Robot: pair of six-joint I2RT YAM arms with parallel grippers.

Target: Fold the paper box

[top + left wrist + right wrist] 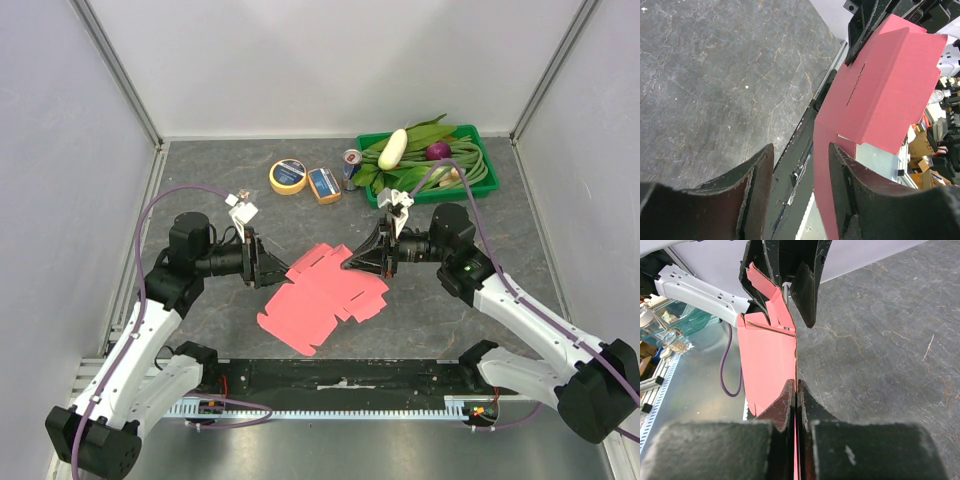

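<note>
The paper box [320, 295] is a pink-red die-cut card, partly creased, with its near part in the air above the dark table and its far edge lifted between the two arms. My right gripper [352, 262] is shut on the card's far right edge; in the right wrist view its tips [796, 390] pinch the thin sheet [765, 360] edge-on. My left gripper [272, 268] stands at the card's left edge with its jaws open. In the left wrist view [801, 175] a strip of the card [885, 90] runs beside the right finger [845, 190], and the left finger [757, 195] is apart from it.
At the back right is a green tray [490, 160] of vegetables. A can [352, 165], a small blue-and-orange box [324, 185] and a yellow tape roll [288, 176] stand behind the card. White walls close in the left, right and back of the table.
</note>
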